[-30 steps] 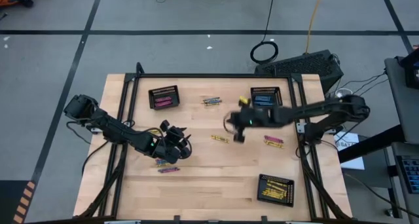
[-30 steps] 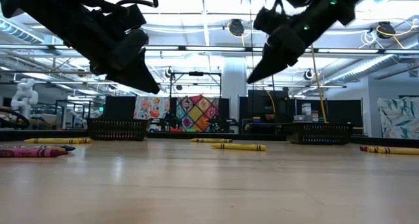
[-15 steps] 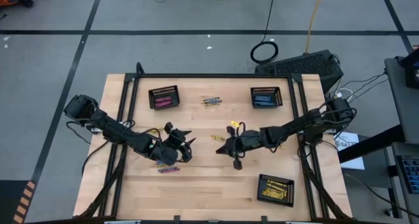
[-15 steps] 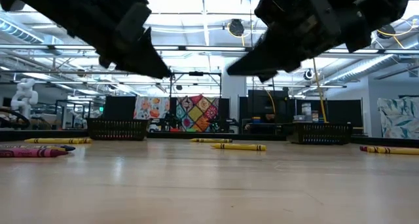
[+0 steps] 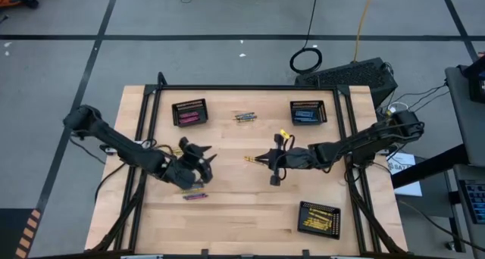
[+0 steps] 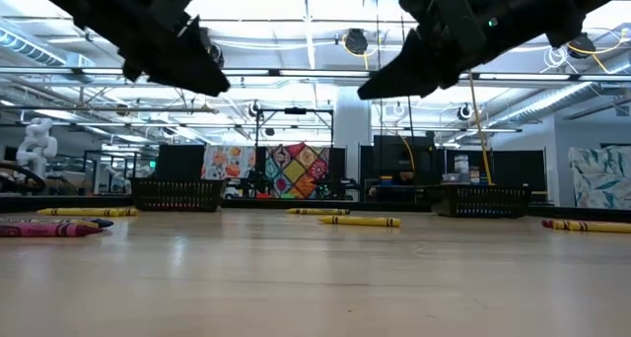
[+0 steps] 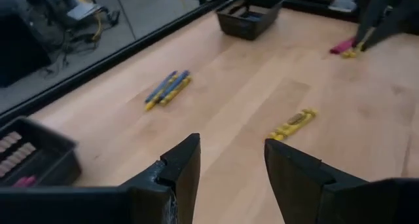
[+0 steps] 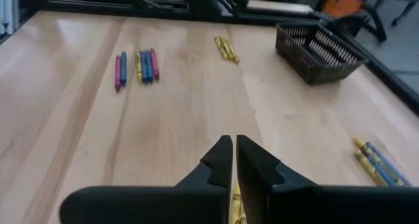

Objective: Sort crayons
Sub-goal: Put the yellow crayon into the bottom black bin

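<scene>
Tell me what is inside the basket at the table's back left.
The back-left basket holds pink crayons, lying flat on its floor. Its mesh walls hide the edges, so an exact count is not possible.

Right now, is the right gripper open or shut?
Shut. In its wrist view the right gripper has both fingers pressed together with nothing between them, above yellow crayons on the table.

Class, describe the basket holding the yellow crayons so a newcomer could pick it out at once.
Start at the wooden table, high view. Three black mesh baskets sit on it; this basket lies alone at the near right corner. The others, along the far edge, hold pink and blue.
</scene>
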